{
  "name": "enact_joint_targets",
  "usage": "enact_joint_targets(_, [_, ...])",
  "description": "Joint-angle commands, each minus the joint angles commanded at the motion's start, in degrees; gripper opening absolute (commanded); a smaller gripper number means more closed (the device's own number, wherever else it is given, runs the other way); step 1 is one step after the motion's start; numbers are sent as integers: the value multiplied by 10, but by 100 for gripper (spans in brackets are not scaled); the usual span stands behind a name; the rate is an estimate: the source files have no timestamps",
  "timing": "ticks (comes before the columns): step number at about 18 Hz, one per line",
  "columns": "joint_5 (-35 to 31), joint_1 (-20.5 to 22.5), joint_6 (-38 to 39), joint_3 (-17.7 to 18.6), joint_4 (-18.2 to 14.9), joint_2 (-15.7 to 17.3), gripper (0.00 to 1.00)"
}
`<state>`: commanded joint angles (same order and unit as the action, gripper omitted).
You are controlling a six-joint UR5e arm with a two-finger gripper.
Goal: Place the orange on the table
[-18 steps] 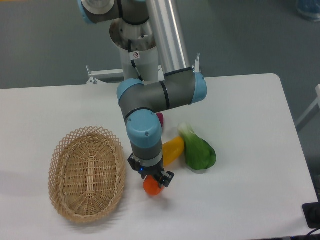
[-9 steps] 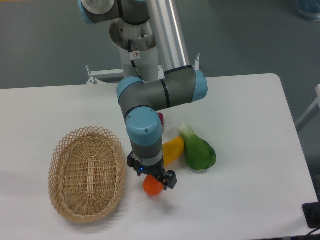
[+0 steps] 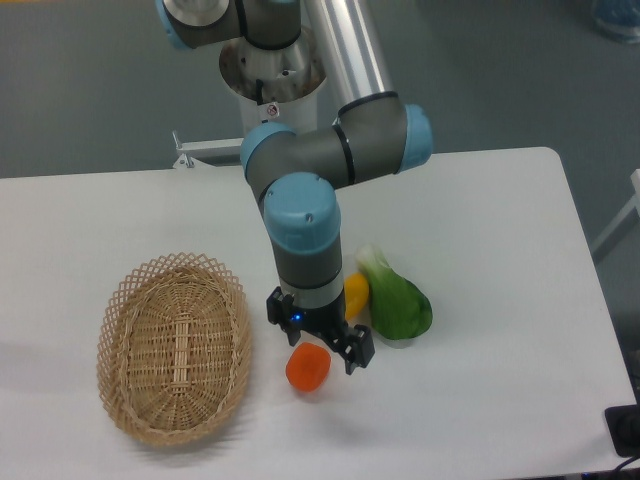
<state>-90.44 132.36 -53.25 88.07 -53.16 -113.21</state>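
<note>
Front edge: bare white surface [image 3: 470,410] runs along the near side, broadest to the right; a dark object [image 3: 624,430] clipped at the lower right corner.
Orange [image 3: 308,367]: lies on the surface near the front, just right of the basket, free on every side, not gripped.
Claw [image 3: 322,337]: just behind and well above the orange, fingers spread apart, empty; no fingertip touches the fruit.
Basket [image 3: 172,346]: oval wicker, at front left, near the orange but apart from it; bare surface between its rim and the left edge.
Yellow fruit [image 3: 356,292]: mostly hidden behind the wrist, only a sliver showing, beside the green vegetable.
Green vegetable [image 3: 396,300]: right of the claw, close to it; pale stalk end pointing back and left.
Right side: wide bare stretch from the vegetable to the rounded far right corner.
Arm [image 3: 320,175]: rises over the middle, elbow hiding part of the surface behind it; base [image 3: 270,75] beyond the far edge, top cut off by the frame.
Far: grey floor; a blue thing [image 3: 618,17] clipped at the upper right, too little shown to name.
</note>
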Motion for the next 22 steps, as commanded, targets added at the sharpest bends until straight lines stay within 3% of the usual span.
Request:
enact_joint_targets(4, [3, 10, -31, -48, -82, 7, 100])
enact_joint_targets(8, [12, 25, -47, -91, -141, 10, 100])
enact_joint_targets(11, [40, 49, -84, -111, -178, 32, 100])
enact_joint_targets(22, [48, 64, -115, -115, -189, 46, 100])
